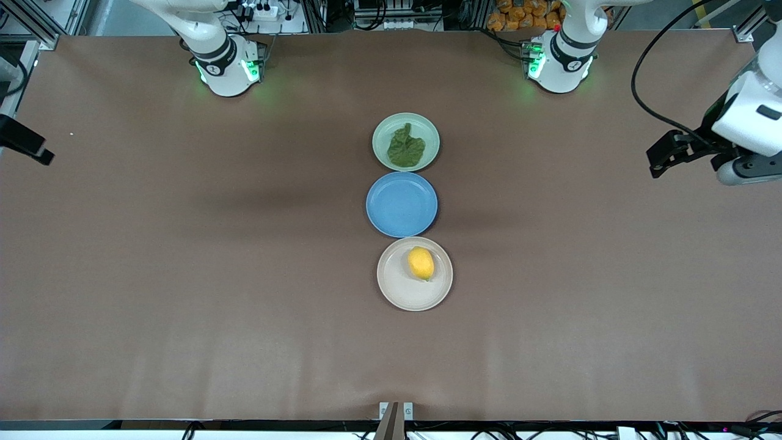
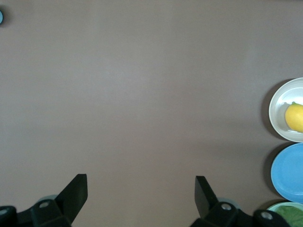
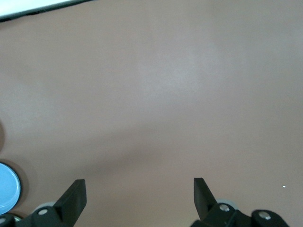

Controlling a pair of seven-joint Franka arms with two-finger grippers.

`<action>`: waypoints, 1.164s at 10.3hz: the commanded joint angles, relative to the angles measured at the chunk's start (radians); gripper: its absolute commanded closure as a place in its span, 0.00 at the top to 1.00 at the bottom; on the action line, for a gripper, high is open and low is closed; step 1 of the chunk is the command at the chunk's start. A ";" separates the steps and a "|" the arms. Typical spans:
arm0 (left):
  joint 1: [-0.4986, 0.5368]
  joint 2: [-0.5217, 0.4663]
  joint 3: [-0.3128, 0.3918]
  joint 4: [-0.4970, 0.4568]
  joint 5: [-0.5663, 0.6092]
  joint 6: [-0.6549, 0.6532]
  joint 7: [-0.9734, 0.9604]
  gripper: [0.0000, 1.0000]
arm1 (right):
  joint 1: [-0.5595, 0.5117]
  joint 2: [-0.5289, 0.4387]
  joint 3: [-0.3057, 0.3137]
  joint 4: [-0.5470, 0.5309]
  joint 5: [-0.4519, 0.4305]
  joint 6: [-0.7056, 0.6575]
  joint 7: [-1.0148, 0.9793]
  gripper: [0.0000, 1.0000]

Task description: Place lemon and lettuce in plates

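Note:
The lemon (image 1: pixel 421 263) lies in the beige-white plate (image 1: pixel 397 290), the plate nearest the front camera. The lettuce (image 1: pixel 405 148) lies in the pale mint plate (image 1: pixel 382 131), the plate farthest from the front camera. My left gripper (image 1: pixel 663 160) hangs open and empty over bare table at the left arm's end. My right gripper (image 1: pixel 27 148) hangs open and empty at the right arm's end. The left wrist view shows open fingers (image 2: pixel 75 191) over bare table, with the lemon (image 2: pixel 294 117), the beige-white plate (image 2: pixel 277 109) and a bit of lettuce (image 2: pixel 291 213) at its edge.
A blue plate (image 1: pixel 401 203) with nothing in it sits between the two other plates; it also shows in the left wrist view (image 2: pixel 289 172) and the right wrist view (image 3: pixel 7 187). Both arm bases stand along the table's edge farthest from the front camera.

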 commanded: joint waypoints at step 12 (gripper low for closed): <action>-0.002 -0.107 0.061 -0.120 -0.147 -0.015 0.084 1.00 | 0.059 0.016 0.044 -0.029 0.014 0.026 0.003 1.00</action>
